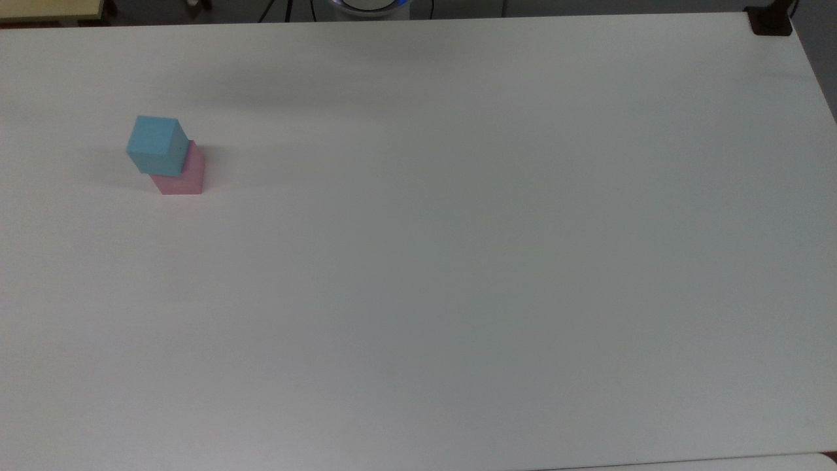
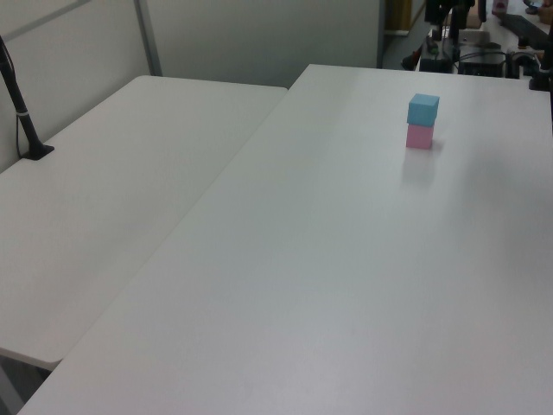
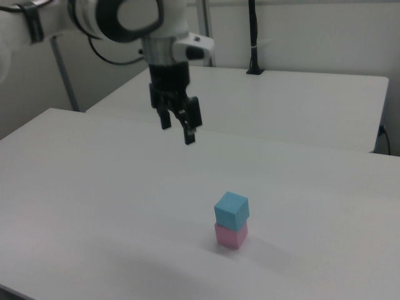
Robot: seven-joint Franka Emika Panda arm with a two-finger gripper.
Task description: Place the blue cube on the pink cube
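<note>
Cyan over pink: the blue cube [image 1: 157, 144] sits on top of the pink cube [image 1: 185, 175], and the two are touching. The stack stands on the white table [image 1: 458, 261]. In the top view the blue cube is turned a little against the pink cube beneath it and hides most of its top, so only the pink cube's right side and front edge show. In the left view the blue cube [image 2: 423, 109] rests squarely above the pink cube [image 2: 420, 137], and in the right view the blue cube [image 3: 232, 210] again caps the pink cube [image 3: 230, 235], slightly rotated on it.

In the right view the gripper [image 3: 177, 128] hangs in the air well above the stack and off to the right view's left of it, touching neither cube. Its two dark fingers [image 3: 189, 134] are spread apart with nothing between them.
</note>
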